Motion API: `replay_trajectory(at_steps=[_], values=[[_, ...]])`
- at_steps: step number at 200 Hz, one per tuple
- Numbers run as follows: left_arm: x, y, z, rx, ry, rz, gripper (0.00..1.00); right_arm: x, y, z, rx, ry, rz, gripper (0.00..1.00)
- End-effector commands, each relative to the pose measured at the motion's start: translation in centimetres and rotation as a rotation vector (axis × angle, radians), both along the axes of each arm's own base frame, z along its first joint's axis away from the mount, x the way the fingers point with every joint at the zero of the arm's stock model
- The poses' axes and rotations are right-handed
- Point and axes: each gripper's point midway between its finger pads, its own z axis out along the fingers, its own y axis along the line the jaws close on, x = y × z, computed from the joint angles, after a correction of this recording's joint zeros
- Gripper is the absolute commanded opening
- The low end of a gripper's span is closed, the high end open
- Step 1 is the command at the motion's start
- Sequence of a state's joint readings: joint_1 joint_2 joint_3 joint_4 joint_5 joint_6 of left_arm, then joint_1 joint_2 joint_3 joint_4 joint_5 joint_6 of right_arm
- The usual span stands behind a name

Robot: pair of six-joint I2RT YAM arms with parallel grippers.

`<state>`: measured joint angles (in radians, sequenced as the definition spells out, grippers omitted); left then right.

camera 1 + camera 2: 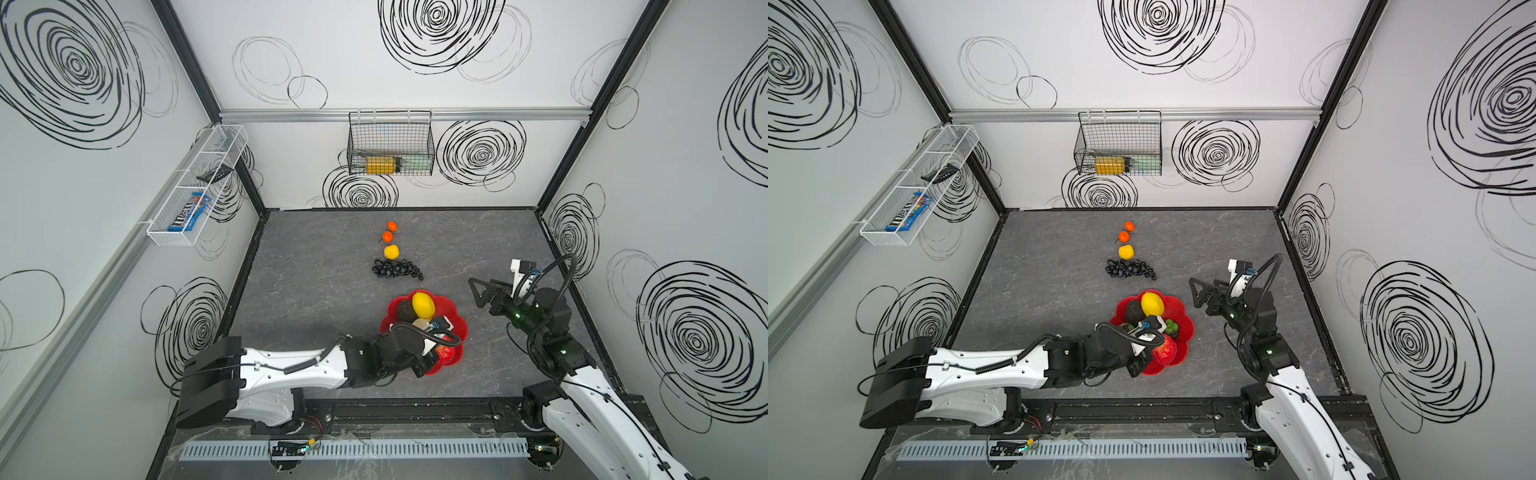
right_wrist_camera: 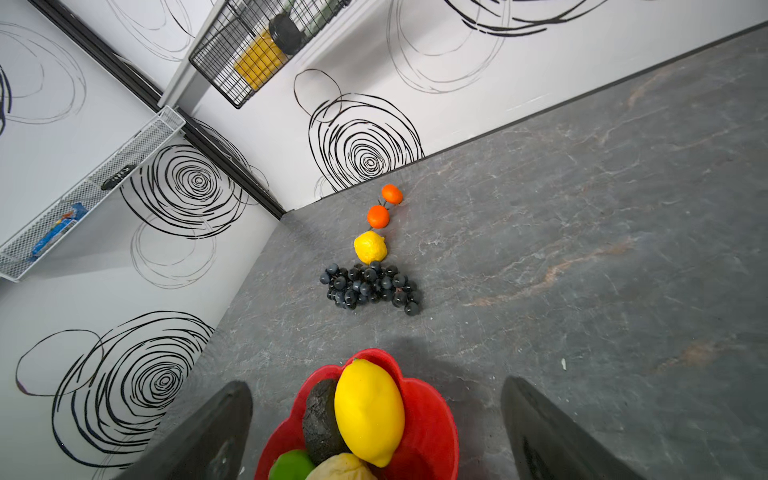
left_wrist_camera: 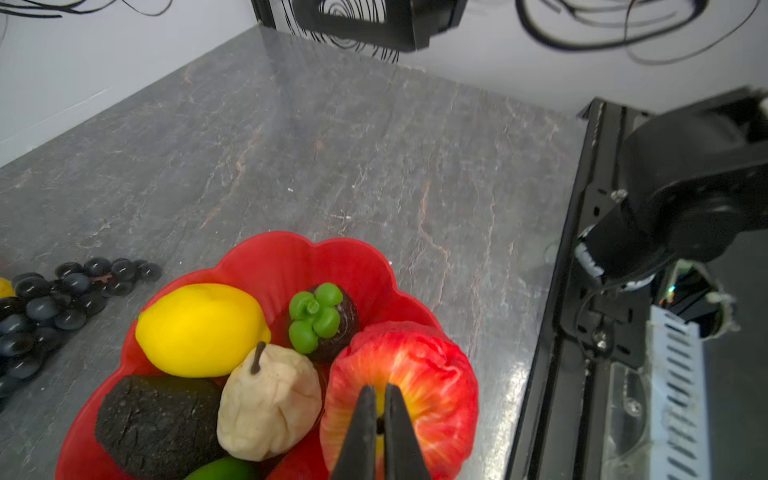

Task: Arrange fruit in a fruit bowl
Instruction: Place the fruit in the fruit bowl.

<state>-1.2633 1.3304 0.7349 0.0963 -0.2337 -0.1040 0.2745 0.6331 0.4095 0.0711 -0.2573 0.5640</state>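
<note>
Slippage at the stem is the first worry. The left fingers (image 3: 379, 388) are closed tight in the hollow of the red apple (image 3: 419, 365), seemingly pinching only its thin stem. The apple sits at the rim of the fruit bowl (image 3: 291, 257) on the side nearest those fingers, so a tug or an early release could, I judge, roll it over the low scalloped edge onto the desk (image 3: 332, 145). Just past the fingertips the bowl is crowded: a beige pear (image 3: 270, 411) sits just beside the apple, with a dark avocado (image 3: 158, 415) and a green lime (image 3: 224, 469) next to it. Beyond them, toward the far rim, are a dark round fruit with a green cap (image 3: 328, 320) and a large lemon (image 3: 199, 328). A nudge from the apple could shove these about or tip the light bowl. Well beyond the bowl, out on the desk, lie the black grape bunch (image 2: 370, 286), a small lemon (image 2: 370, 247) just behind it, and two tangerines (image 2: 378, 216) farther on. The loose bunch may be awkward to lift whole. The left arm reaches low and nearly level across the front of the desk, wrist bent down over the bowl's near edge. The right fingers (image 1: 476, 293) stand wide apart and empty above the desk just beside the bowl, pointing toward it, with the forearm raised and the elbow folded.
</note>
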Motion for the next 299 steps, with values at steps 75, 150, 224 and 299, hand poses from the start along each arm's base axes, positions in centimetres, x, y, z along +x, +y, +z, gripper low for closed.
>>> replay_trajectory(at_steps=[75,150,224,299], values=[[1.7,0.4,-2.7,0.186,-0.085,0.054,0.01,-0.2,0.1,-1.0,0.028,0.023,0.031,0.97],[0.1,-0.2,-3.6,0.227,-0.130,-0.003,0.11,0.0,0.5,-2.0,0.046,0.060,0.060,0.97],[-0.1,-0.3,-3.4,0.210,-0.128,-0.010,0.31,0.0,0.4,-1.6,0.064,0.058,0.065,0.97],[0.8,0.4,2.8,-0.053,-0.097,0.002,0.40,0.1,0.3,-1.0,0.065,0.050,0.066,0.97]])
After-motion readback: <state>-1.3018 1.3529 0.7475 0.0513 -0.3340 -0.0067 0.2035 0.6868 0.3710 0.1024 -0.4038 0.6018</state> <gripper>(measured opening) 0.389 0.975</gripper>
